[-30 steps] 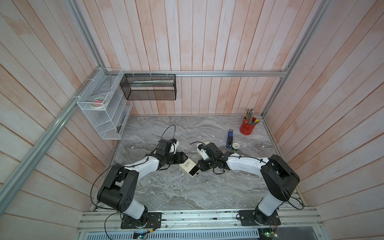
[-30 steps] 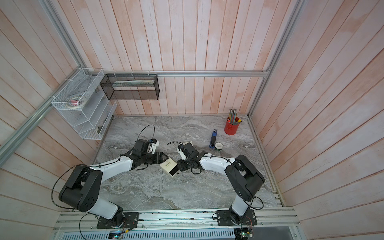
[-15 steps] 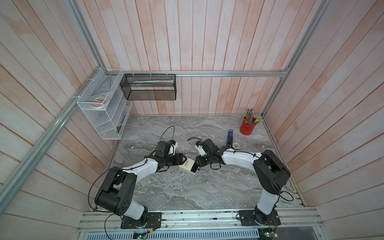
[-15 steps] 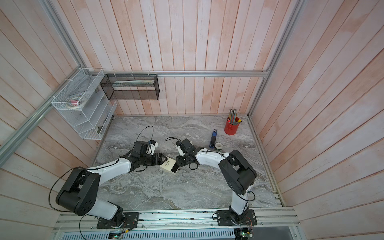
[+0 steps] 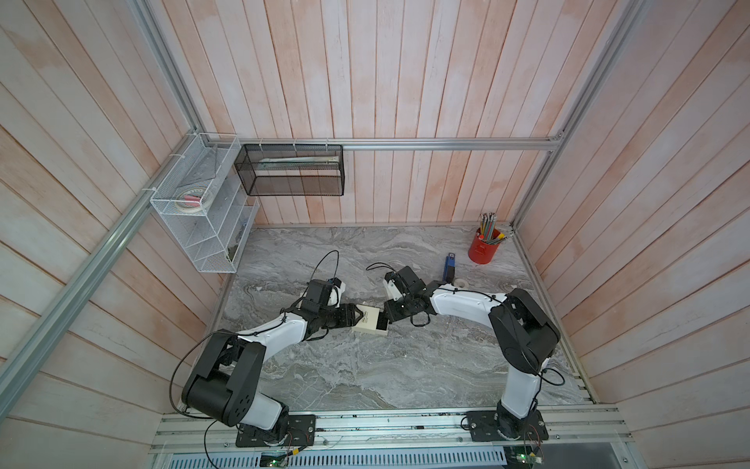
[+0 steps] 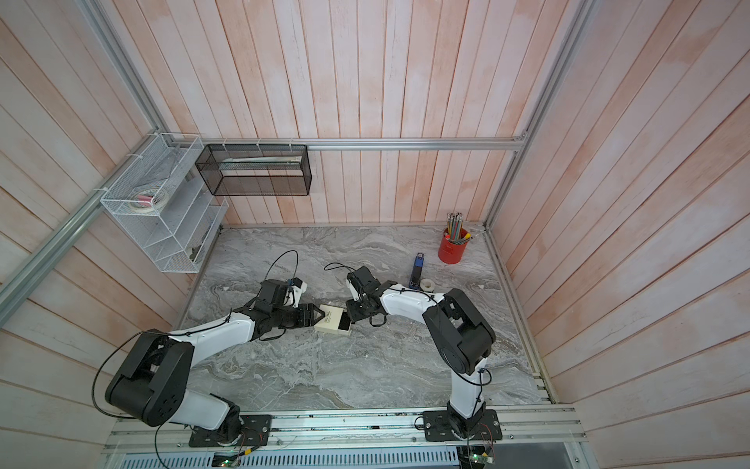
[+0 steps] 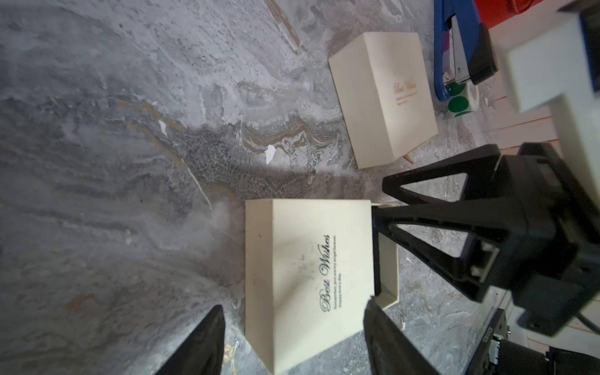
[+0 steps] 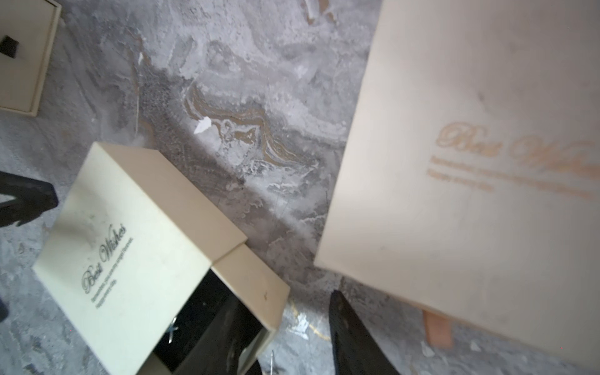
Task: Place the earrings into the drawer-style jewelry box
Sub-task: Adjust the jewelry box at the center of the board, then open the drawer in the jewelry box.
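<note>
Looks like 1 earring in the half-open drawer of the jewelry box, left gripper loosely straddling it w/o clamping, right gripper part-open astride the drawer front, empty, so prob skids or flicks it out if shoved.

The cream jewelry box, lettered "Best Wishes", lies flat at mid-bench. Its drawer stands partly pulled out, showing black lining, where a small silvery earring glints beside the sleeve's edge.
</note>
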Controlling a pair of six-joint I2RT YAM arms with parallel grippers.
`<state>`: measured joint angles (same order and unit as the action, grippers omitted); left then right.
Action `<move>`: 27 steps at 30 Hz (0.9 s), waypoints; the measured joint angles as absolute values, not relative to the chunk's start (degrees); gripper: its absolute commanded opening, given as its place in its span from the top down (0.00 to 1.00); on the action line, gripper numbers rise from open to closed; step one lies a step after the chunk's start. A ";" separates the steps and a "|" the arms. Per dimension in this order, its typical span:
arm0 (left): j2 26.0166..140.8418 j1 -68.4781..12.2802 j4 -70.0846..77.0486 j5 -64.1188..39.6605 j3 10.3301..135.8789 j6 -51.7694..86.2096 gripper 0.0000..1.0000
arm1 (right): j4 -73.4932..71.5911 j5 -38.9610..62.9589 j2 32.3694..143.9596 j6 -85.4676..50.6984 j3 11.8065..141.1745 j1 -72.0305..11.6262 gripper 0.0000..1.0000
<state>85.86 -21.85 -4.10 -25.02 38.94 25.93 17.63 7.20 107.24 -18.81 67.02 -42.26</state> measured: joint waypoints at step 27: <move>89.73 -22.22 -7.55 -22.20 41.36 25.06 0.44 | 20.56 3.90 104.90 -20.10 65.19 -43.09 0.74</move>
<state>89.73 -22.22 -7.55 -22.20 41.36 25.06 20.56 3.90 104.90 -20.10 65.19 -43.09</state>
